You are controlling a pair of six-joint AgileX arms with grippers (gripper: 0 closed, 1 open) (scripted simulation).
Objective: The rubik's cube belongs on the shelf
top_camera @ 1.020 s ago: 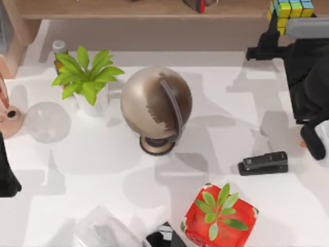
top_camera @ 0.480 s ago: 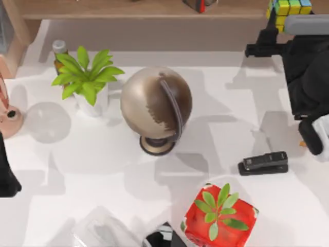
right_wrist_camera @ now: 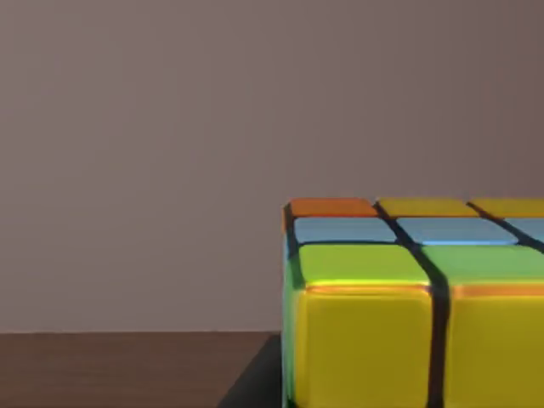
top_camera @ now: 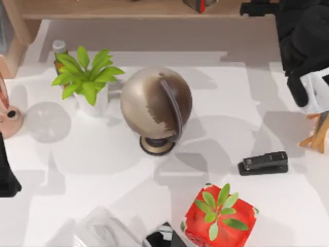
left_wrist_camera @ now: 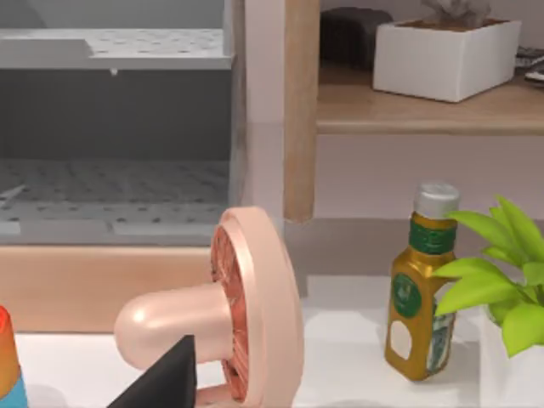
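Rubik's cube (right_wrist_camera: pixel 399 314): seen close in the right wrist view, its lower edge level with a dark brown surface that I judge to be the shelf (top_camera: pixel 128 9); whether it rests there or hangs just above cannot be told. Shelf: a long tan plank along the far edge of the bench (top_camera: pixel 103 170) in the top view. Right arm (top_camera: pixel 303 36): reaches over the shelf's right end, plausibly so the cube lands on the board rather than the bench. Whether its hand is spread or pinching the cube cannot be told. Left arm (top_camera: pixel 7 175): parked at the bench's left edge; hand state cannot be told. Between them stand a globe (top_camera: pixel 156 105), a potted plant (top_camera: pixel 87 77) and a stapler (top_camera: pixel 264 162), all well clear of the shelf.
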